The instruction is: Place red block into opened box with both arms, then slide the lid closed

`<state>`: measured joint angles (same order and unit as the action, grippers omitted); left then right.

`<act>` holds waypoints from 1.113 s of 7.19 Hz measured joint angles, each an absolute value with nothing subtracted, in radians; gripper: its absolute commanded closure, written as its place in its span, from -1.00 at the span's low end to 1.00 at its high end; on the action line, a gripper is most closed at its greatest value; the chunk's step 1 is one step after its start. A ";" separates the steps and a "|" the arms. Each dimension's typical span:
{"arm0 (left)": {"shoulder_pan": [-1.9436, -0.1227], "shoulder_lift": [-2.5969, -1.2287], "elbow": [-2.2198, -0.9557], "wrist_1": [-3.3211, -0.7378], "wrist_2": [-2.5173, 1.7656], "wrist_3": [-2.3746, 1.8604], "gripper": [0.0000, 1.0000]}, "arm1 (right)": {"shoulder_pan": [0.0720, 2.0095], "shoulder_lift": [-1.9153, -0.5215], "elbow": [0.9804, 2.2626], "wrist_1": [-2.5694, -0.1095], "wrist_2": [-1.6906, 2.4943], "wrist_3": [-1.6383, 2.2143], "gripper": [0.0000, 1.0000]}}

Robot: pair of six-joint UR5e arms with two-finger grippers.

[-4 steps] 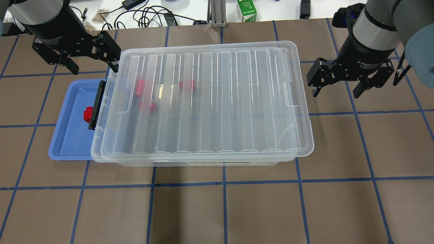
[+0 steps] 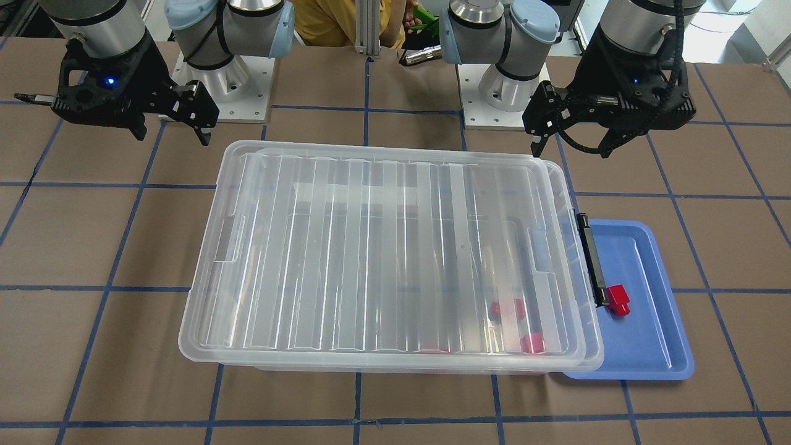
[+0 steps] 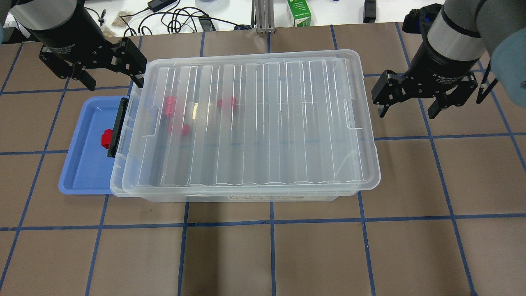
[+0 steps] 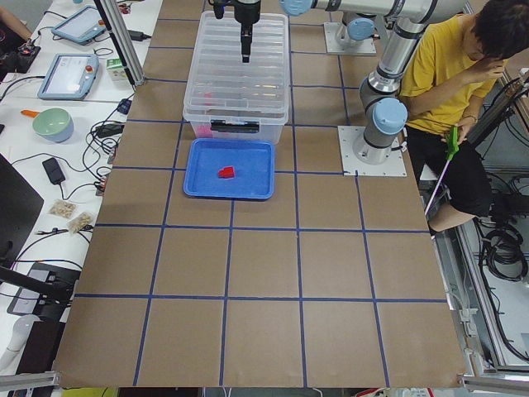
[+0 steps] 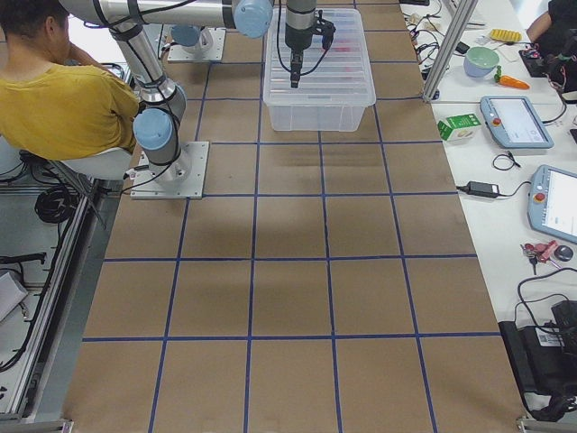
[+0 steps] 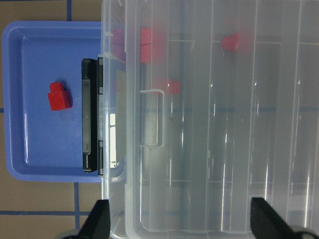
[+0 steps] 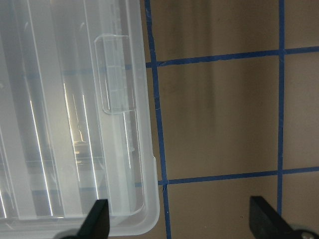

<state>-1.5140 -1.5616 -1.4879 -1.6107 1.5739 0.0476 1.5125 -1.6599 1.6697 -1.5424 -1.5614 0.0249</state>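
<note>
Both hands are spread wide and hold nothing. The left hand [image 3: 114, 80] hangs over the latch end of the large clear plastic storage box [image 3: 263, 198]. The right hand [image 3: 407, 110] hangs just off the opposite end, over bare tabletop.

They bracket the box end to end, likely so each can work one end of the clear ribbed rectangular lid [image 3: 263, 123]. The lid lies flat on the box and covers nearly all of it. It sits slightly toward the right hand, leaving a thin strip of rim bare by the black latch bar [image 3: 116, 127].

Inside the box, seen through the lid, are three small red blocks [image 3: 170, 106], all at the left hand's end.

The small bright red plastic block [image 3: 107, 138] lies alone in the shallow blue tray [image 3: 84, 164] (not in the box). That is below and near the left hand, just outside the latch bar and well apart from the right hand. By my read it is not yet placed, and the lid blocks the way in.
</note>
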 measured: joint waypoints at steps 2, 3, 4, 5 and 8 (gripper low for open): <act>-1.514 -1.562 -1.488 -1.611 1.574 0.048 -1.00 | 1.512 -1.654 1.668 -1.556 -1.555 0.024 -1.00; -1.514 -1.562 -1.488 -1.611 1.575 0.048 -1.00 | 1.512 -1.643 1.669 -1.583 -1.552 0.026 -1.00; -1.514 -1.562 -1.488 -1.611 1.575 0.048 -1.00 | 1.512 -1.608 1.673 -1.629 -1.553 0.032 -1.00; -1.514 -1.562 -1.488 -1.611 1.575 0.048 -1.00 | 1.512 -1.561 1.674 -1.677 -1.554 0.038 -1.00; -1.514 -1.561 -1.488 -1.611 1.576 0.048 -1.00 | 1.514 -1.462 1.697 -1.786 -1.548 0.040 -1.00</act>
